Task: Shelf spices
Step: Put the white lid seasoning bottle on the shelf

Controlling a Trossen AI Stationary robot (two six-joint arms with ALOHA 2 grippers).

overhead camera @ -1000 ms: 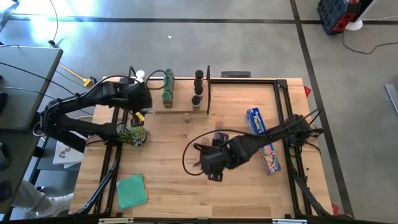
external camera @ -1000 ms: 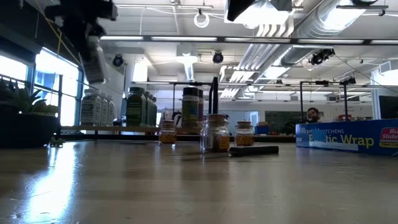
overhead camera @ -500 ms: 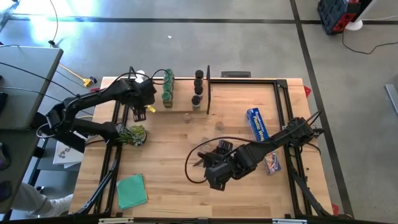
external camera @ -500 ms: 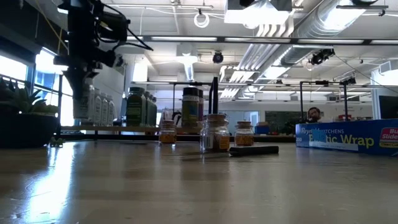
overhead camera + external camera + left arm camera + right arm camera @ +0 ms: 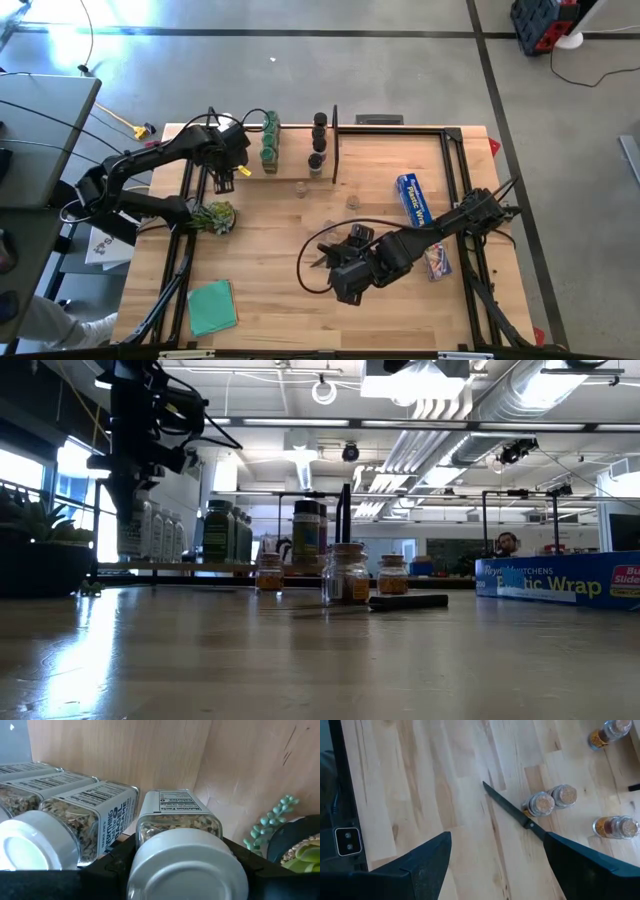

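1. A pale wooden tabletop (image 5: 280, 290) carries a blue wrap box (image 5: 419, 222), a green cloth (image 5: 212, 306), a small plant (image 5: 212, 215) and a knife (image 5: 514, 811).
2. Beyond lies grey floor; the low view shows a bright workshop with ceiling ducts.
3. The shelf (image 5: 290, 174) stands at the far edge, lined with spice jars (image 5: 270, 145); several clear jars (image 5: 346, 573) stand loose mid-table.
4. The left pincer (image 5: 228, 152) clasps a white-capped jar (image 5: 179, 840) beside its shelved neighbours.
5. The right pincer (image 5: 322, 262) hangs spread wide, holding nothing, above the knife.
6. The label text on the jars is partly readable in the left wrist view.
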